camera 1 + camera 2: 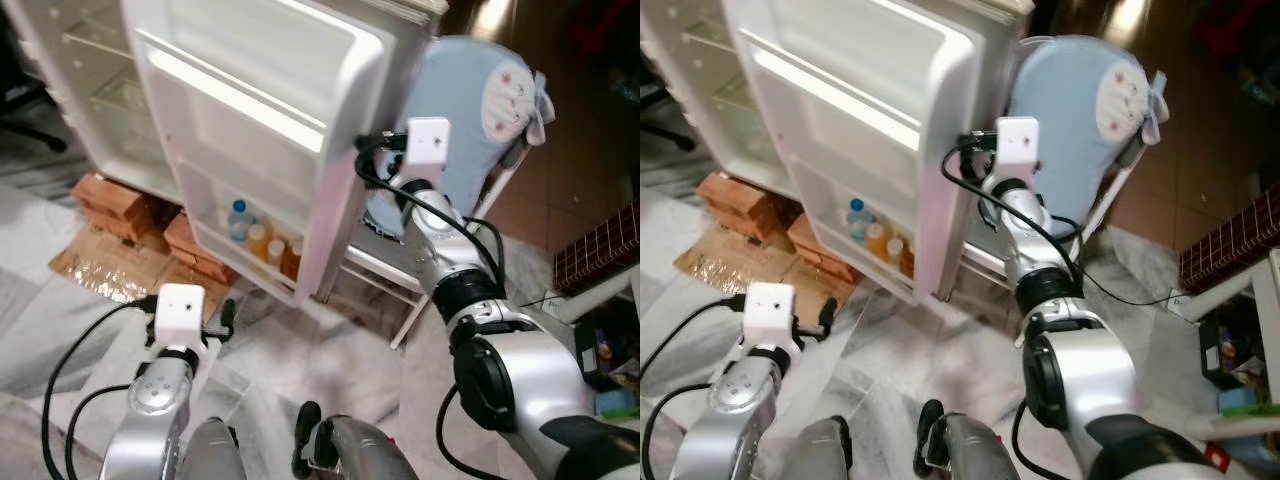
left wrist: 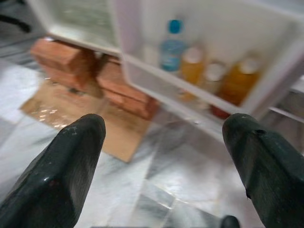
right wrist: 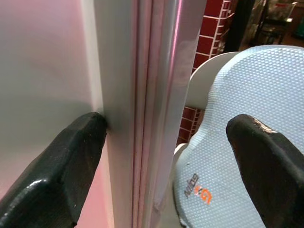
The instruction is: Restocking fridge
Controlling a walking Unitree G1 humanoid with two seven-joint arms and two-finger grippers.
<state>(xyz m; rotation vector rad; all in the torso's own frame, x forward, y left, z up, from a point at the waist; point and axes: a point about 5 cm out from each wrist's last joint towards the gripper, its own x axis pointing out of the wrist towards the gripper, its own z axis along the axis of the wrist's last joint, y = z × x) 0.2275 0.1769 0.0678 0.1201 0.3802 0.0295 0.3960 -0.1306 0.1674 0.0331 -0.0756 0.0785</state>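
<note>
Right gripper [image 3: 164,137] astride smooth white fridge door [image 1: 270,110] edge — marble floor [image 1: 300,340]

White fridge [image 1: 90,100] stands on bricks, door [image 1: 270,110] swung wide open. Lowest door shelf [image 1: 235,262] holds a clear blue-capped bottle [image 1: 238,220] and several orange-filled bottles [image 1: 258,240], all upright, packed side by side.

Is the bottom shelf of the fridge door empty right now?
No, the bottom door shelf holds a blue-capped bottle and several orange-coloured bottles beside it.
</note>
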